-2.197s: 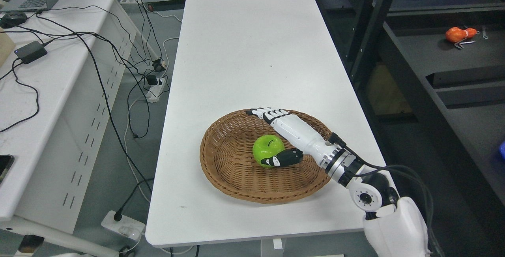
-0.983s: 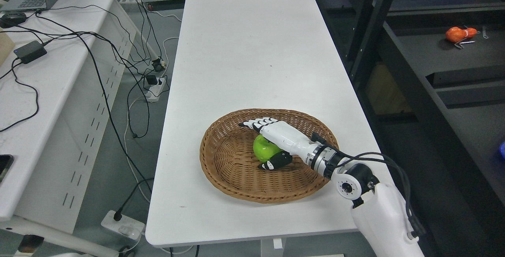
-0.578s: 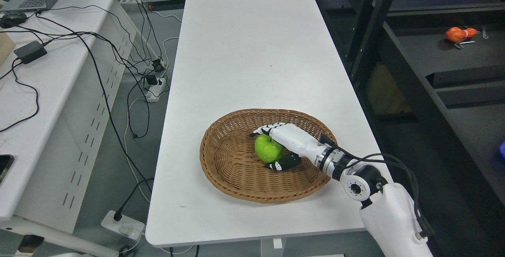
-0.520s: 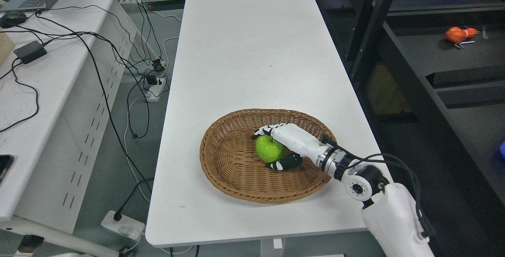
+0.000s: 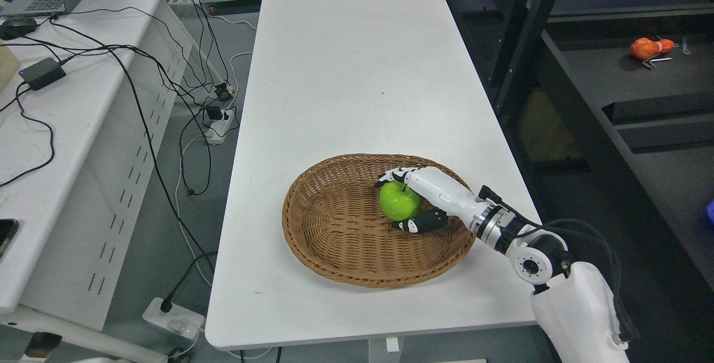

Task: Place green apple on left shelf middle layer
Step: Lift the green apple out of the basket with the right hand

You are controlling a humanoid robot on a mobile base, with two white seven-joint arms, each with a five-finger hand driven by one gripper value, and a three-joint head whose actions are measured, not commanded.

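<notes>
The green apple [image 5: 400,202] sits right of centre in the frame, inside the wicker basket [image 5: 329,229] toward its right side, clasped by the right hand [image 5: 427,198], whose white fingers [image 5: 397,175] curl over the apple's top while the dark thumb [image 5: 422,222] presses in beneath it. The apple lies at the hand's left end, the forearm trailing off to the lower right, and the left arm is out of sight. The basket's rim rises close on the right, so lifting straight up looks safest; the white table [image 5: 346,62] offers open room toward the top of the frame, with dark shelving [image 5: 613,73] at upper right.
</notes>
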